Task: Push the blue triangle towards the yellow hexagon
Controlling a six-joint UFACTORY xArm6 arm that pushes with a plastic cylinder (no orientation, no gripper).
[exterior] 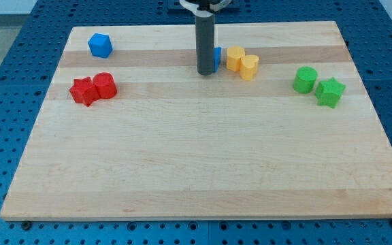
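My tip [205,71] stands on the board just left of centre near the view's top. The blue triangle [218,57] is mostly hidden behind the rod; only a blue sliver shows at the rod's right side. The yellow hexagon [235,58] sits just right of that sliver, close to it or touching. A second yellow block, heart-like [249,67], touches the hexagon on its lower right.
A blue cube [100,45] lies at the top left. A red star [83,90] and a red cylinder [105,85] touch at the left. A green cylinder [305,79] and a green star [330,92] sit at the right. The wooden board [203,163] ends at blue pegboard.
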